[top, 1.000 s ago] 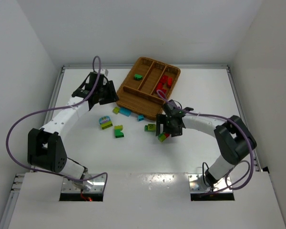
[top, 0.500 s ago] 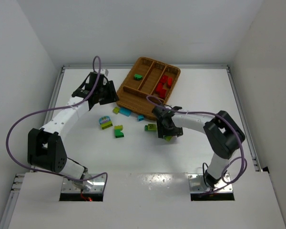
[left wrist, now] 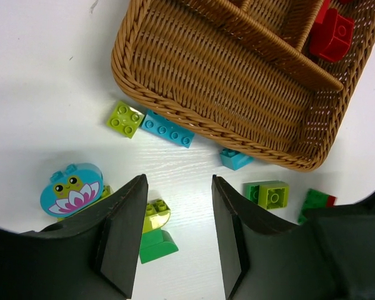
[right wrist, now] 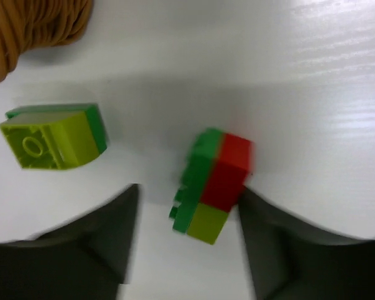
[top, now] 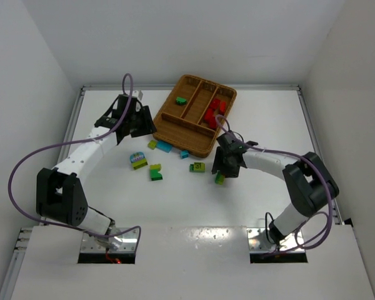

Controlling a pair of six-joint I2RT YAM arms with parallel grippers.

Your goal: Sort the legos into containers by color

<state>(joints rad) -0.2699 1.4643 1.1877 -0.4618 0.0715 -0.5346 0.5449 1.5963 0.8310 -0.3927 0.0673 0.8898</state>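
Place: a robot lab test cell.
Enclosure: plain white walls box in a white worktop.
Rig: left arm and right arm, bolted to metal plates at the near edge.
Wiring: purple cables looping loose off both.

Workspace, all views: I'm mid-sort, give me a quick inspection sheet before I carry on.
Surface: white table, with about seven loose pieces near the tray.
Job's things: wicker tray. In the top view, red bricks are in its right compartment and one green brick is in the left.
Clutter: nothing seen.
Pincers: left pincer is open and holds nothing. Right pincer is open, straddling a green-red-lime brick stack.
Cables: a purple cable loops along each arm; no snag seen.
Surroundings: white walls.
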